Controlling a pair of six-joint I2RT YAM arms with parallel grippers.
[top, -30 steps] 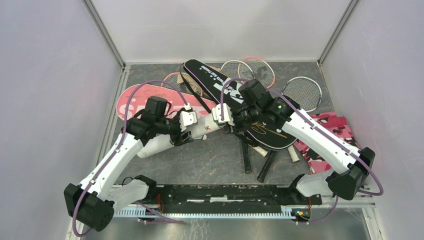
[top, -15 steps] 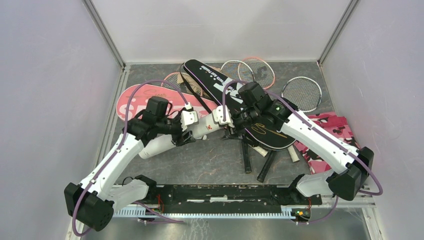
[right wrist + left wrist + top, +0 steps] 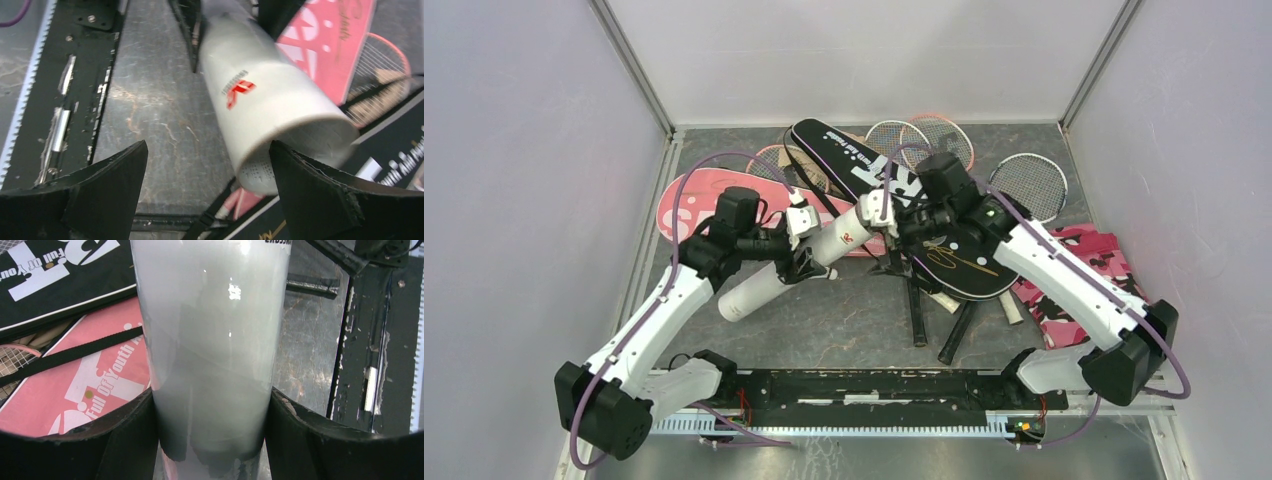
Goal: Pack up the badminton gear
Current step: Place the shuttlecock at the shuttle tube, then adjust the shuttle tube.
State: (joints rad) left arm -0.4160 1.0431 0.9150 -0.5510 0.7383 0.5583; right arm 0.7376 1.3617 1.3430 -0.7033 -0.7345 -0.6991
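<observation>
Left gripper clamps the white tube between both fingers; right gripper stands wide open, tube end between its fingers.

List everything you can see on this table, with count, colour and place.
white tube: one, white with red logo, centre
black cover: one, black with white print, centre to far side
pink cover: one, pink, left
rackets: at least four heads, thin frames, far side
camouflage cloth: one, pink, right
table: one, dark grey, underneath
left gripper: one, black fingers, shut on the white tube
right gripper: one, black fingers, open at the tube's open end
</observation>
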